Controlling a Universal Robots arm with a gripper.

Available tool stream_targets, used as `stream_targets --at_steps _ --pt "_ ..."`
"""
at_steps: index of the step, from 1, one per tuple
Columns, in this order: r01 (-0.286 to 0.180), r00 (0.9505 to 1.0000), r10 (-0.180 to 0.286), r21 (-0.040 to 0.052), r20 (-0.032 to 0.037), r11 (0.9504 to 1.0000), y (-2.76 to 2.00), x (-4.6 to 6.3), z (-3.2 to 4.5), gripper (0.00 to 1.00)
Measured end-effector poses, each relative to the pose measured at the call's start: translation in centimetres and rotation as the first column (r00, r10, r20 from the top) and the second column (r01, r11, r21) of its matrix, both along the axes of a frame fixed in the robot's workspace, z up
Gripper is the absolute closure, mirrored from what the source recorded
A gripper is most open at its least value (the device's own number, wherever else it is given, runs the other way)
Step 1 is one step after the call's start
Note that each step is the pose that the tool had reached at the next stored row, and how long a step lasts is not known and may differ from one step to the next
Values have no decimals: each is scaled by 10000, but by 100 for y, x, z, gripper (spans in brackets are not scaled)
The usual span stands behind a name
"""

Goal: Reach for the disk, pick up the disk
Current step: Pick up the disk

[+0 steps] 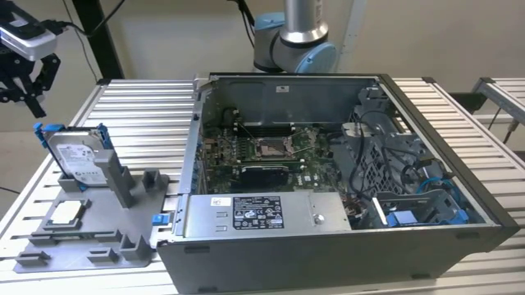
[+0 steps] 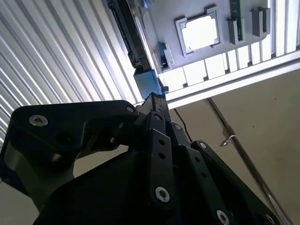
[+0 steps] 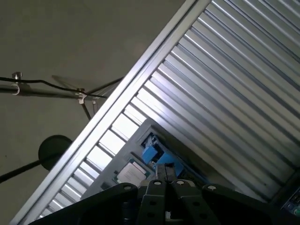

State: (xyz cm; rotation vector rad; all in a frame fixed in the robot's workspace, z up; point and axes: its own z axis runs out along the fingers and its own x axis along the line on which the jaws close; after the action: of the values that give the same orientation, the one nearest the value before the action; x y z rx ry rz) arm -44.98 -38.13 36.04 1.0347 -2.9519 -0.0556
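In the exterior view I see the disk (image 1: 75, 153), silver-grey, white-labelled and blue-bracketed, upright in a grey fixture (image 1: 102, 236) on the tabletop (image 1: 139, 110). The end effector (image 1: 24, 92) hangs above, apart. In both wrist views it is closed and empty (image 2: 154, 99), with the disk (image 3: 154, 154) beyond its tips.

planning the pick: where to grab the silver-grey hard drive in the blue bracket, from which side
Likely its exposed top edge, from above: the silver-grey hard drive in its blue bracket stands upright in a grey holder that covers its lower end.
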Motion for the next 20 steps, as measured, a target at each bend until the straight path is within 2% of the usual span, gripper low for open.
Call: stream_targets --at_steps 6,9,11,16,20 --pt "-661 9978 661 0 0 9978 1 0 0 100" --pt "-1079 9942 1079 0 0 9942 2 0 0 100" --pt "-1419 9899 1419 0 0 9899 1 0 0 100" --pt "-2323 9726 2323 -11 52 9727 2 0 0 100" --pt "-3021 9532 3021 -27 115 9533 2 1 -3 100"
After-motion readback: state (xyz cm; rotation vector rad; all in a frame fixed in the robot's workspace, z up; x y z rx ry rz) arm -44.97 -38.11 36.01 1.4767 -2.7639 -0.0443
